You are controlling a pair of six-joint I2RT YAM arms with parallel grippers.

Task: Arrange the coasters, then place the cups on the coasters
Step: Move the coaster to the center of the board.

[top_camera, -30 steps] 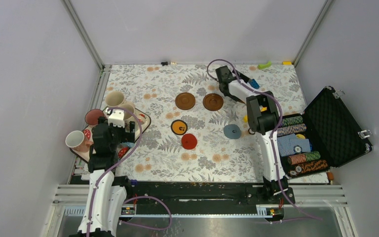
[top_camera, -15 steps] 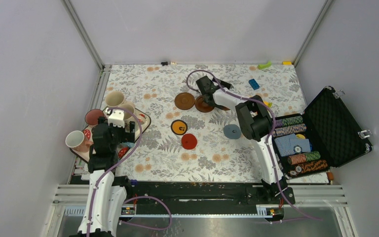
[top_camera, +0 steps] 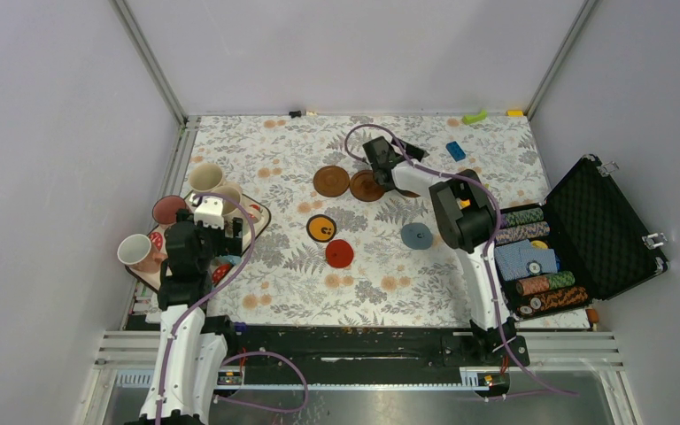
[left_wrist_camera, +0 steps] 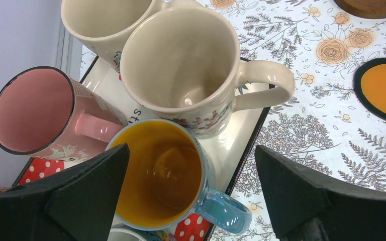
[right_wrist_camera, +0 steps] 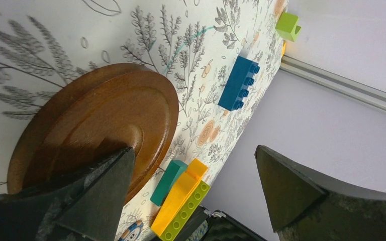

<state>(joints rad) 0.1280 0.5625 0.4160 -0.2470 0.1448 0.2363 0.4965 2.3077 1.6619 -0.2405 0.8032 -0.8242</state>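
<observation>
Two dark brown coasters (top_camera: 331,181) (top_camera: 363,187) lie almost touching at the back middle. An orange coaster with a black rim (top_camera: 321,228), a red one (top_camera: 339,253) and a grey-blue one (top_camera: 416,235) lie nearer. My right gripper (top_camera: 388,164) (right_wrist_camera: 193,148) is open low over a brown coaster (right_wrist_camera: 95,125), with its left finger over the rim. The cups crowd the tray (top_camera: 262,213): two cream mugs (left_wrist_camera: 181,55) (left_wrist_camera: 100,20), a pink one (left_wrist_camera: 30,110) and a blue one with a yellow inside (left_wrist_camera: 161,170). My left gripper (top_camera: 217,232) (left_wrist_camera: 192,148) hangs open above the blue mug.
An open black case (top_camera: 606,221) with rolls of poker chips (top_camera: 531,257) stands at the right. Loose bricks lie at the back right: blue (top_camera: 455,150), green (top_camera: 474,116), and a yellow and teal pair (right_wrist_camera: 183,198). Another mug (top_camera: 135,251) sits at the tray's left edge.
My right arm shifted slightly left to over the brown coasters. The right-hand brown coaster now sits further left, next to the other. The left arm has not moved.
</observation>
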